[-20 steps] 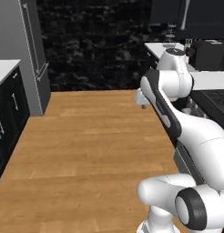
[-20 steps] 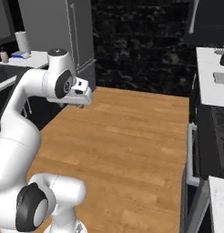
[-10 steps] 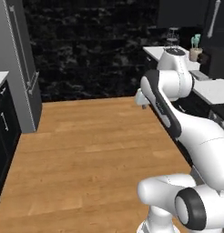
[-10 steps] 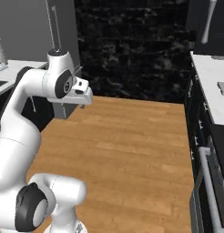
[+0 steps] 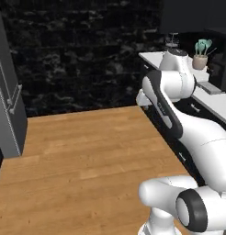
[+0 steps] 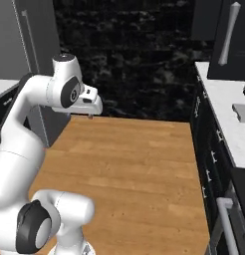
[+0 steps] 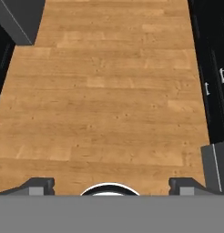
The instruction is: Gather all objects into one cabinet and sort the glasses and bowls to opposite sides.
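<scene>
Below my end effector [image 7: 109, 184] there is only bare wood floor [image 7: 104, 91]; its two dark tips sit wide apart at the bottom of the hand view, and nothing is between them. None of the cups or bowls can be made out from here. Ahead and off to the right of the end effector, in the right base view, a white surface [image 6: 221, 107] runs along black drawers [image 6: 206, 149], and above it hangs a dark cabinet door [image 6: 231, 40] with a long silver bar handle [image 6: 227, 34]; I take that to be the cabinet I am meant to fill. In the left base view the same surface carries a pot of green kitchen utensils, which is not mine to move.

My reading is that the step in hand is getting the base into position, not grasping. To do it well I would square the base up to that surface, stop close enough that the arm can reach the handle without full stretch, and keep the elbow clear of the drawers.

The arm is folded and tucked: the upper link rises from the base, bends at a high elbow, and the wrist points forward and down, holding the end effector [image 6: 89, 115] well above the floor.
</scene>
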